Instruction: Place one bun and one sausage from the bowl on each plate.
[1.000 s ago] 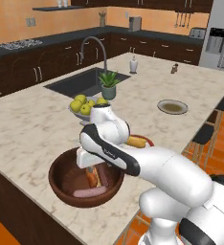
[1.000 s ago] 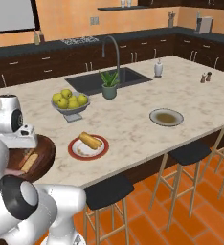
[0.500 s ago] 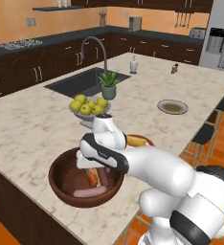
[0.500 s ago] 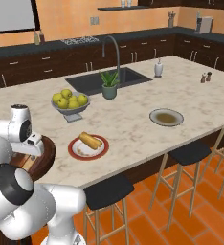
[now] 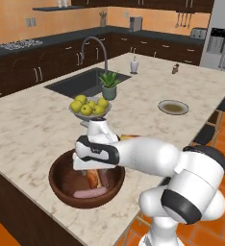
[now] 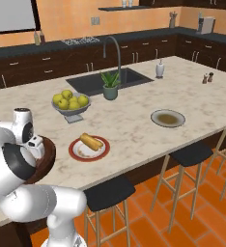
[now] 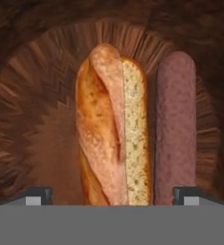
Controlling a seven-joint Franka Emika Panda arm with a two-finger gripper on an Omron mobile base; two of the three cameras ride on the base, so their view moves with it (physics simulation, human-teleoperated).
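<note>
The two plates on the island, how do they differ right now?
The red-rimmed plate is white and carries a bun; the grey plate has an olive-brown centre and carries no food. The red-rimmed plate lies near the wooden bowl, the grey plate farther along. Both are small and round.

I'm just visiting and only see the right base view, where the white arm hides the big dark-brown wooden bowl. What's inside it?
Observer: The hand view shows a golden-brown bun with a pale pink sausage lying along it, and a darker reddish sausage beside them.
Operator: Has the gripper grabbed anything?
Observer: No. The gripper is open, its jaws wide and empty above the food.
Operator: Is it really over the bowl?
Observer: Yes. The left base view shows it poised over the round wooden bowl.
</note>
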